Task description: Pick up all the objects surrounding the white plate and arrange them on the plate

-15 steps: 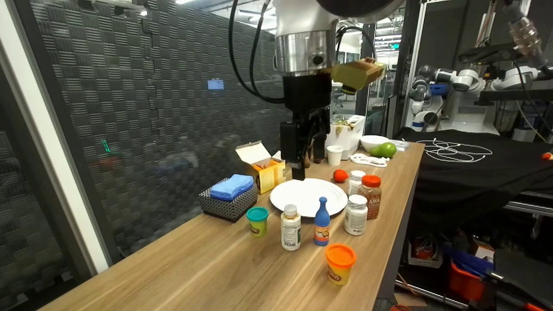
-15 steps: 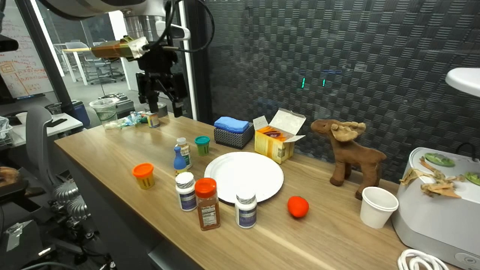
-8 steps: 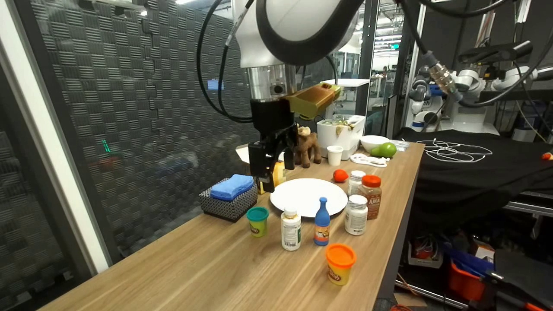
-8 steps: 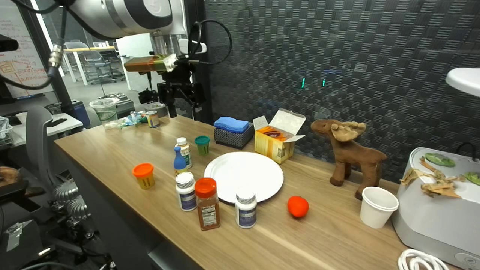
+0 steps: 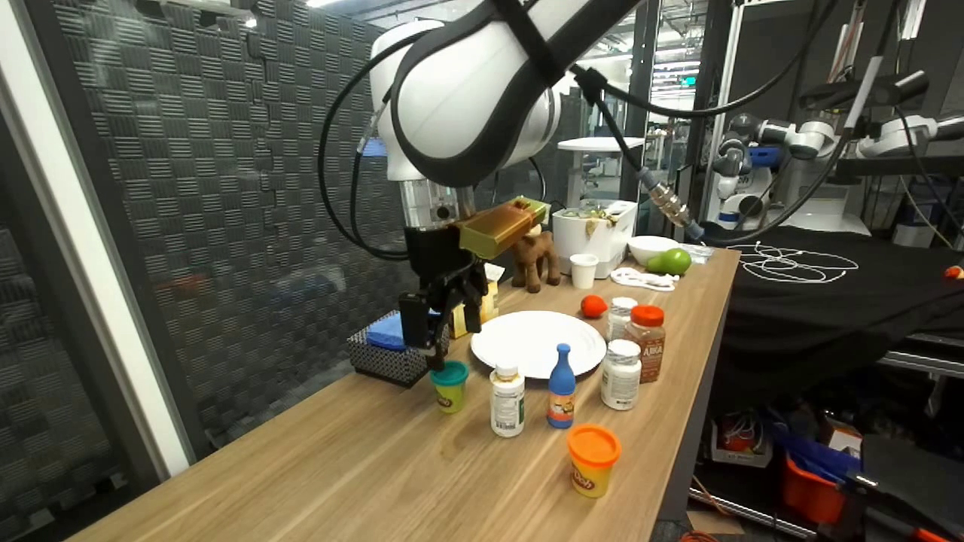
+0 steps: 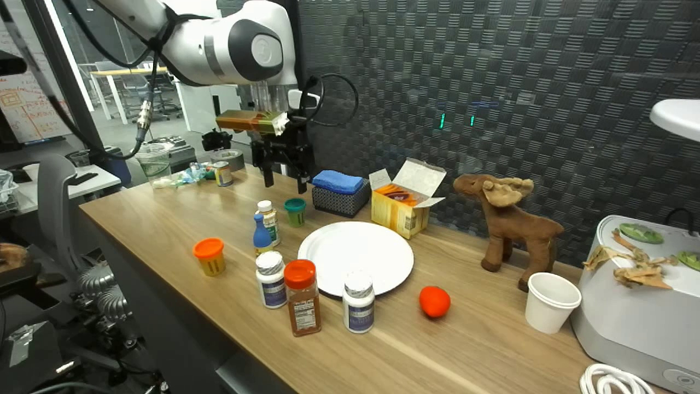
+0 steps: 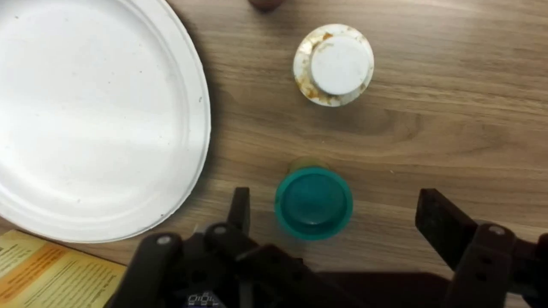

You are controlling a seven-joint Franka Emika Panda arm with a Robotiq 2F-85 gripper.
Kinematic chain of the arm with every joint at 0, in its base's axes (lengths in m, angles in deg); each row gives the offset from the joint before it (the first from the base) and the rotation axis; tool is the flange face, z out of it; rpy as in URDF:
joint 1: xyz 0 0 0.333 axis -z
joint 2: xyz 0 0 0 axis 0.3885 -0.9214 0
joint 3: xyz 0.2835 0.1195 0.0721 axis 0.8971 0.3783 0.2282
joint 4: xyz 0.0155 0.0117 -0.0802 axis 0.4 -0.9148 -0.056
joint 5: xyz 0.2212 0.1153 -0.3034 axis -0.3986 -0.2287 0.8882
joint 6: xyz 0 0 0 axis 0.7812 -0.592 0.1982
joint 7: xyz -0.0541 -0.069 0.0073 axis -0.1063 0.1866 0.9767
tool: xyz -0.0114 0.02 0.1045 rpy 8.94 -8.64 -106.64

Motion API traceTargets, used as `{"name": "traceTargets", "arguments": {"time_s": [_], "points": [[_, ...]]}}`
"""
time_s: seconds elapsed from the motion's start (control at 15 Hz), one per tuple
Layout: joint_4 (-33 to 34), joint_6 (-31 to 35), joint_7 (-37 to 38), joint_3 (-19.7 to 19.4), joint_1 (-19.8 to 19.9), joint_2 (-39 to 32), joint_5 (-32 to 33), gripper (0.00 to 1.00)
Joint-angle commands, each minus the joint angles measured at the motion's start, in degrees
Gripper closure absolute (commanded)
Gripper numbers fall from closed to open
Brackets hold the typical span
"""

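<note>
The Robotiq gripper (image 6: 285, 186) points straight down, its two fingers (image 7: 242, 209) spread wide apart. Closest to it among the task's objects is the teal-lidded Play-Doh tub (image 7: 314, 203): in the wrist view the lid shows between the fingers, nearer the finger on the plate's side, with a visible gap to each. In an exterior view the gripper is just above that lid. The tub stands upright on the wooden table (image 5: 301, 482), near the rim of the white plate (image 7: 107, 128).

Off to the side of the fingers' span, near the tub, stands a white screw-capped bottle (image 7: 340, 64) with brown stains on its shoulder. Next to it is a slim blue bottle (image 5: 561, 388) with an orange label, and farther from the plate an orange-lidded Play-Doh tub (image 5: 593, 461).

Farther round the plate, two white supplement bottles (image 6: 272, 287) stand with a red-capped spice jar (image 6: 304, 306) between them. An open yellow carton (image 6: 402, 213) sits close to the plate, beside a patterned dark box (image 6: 342, 203) carrying a folded blue cloth (image 6: 337, 181). Well apart from the gripper are a red tomato-like item (image 6: 435, 302), a brown moose plush (image 6: 514, 224) and a white paper cup (image 6: 549, 306).
</note>
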Motion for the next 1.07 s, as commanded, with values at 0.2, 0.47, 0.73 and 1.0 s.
{"name": "traceTargets", "arguments": {"time_s": [0.2, 0.47, 0.73, 1.0], "points": [[5.28, -0.45, -1.43, -1.22, -0.62, -5.74, -1.62, 0.00], [6.62, 0.34, -1.54, -1.62, -0.47, -7.24, -1.79, 0.00], [7.07, 0.17, -2.07, -1.49, -0.04, -7.47, -3.09, 0.29], [6.03, -0.02, -1.91, -1.45, -0.40, -6.65, -3.54, 0.54]]}}
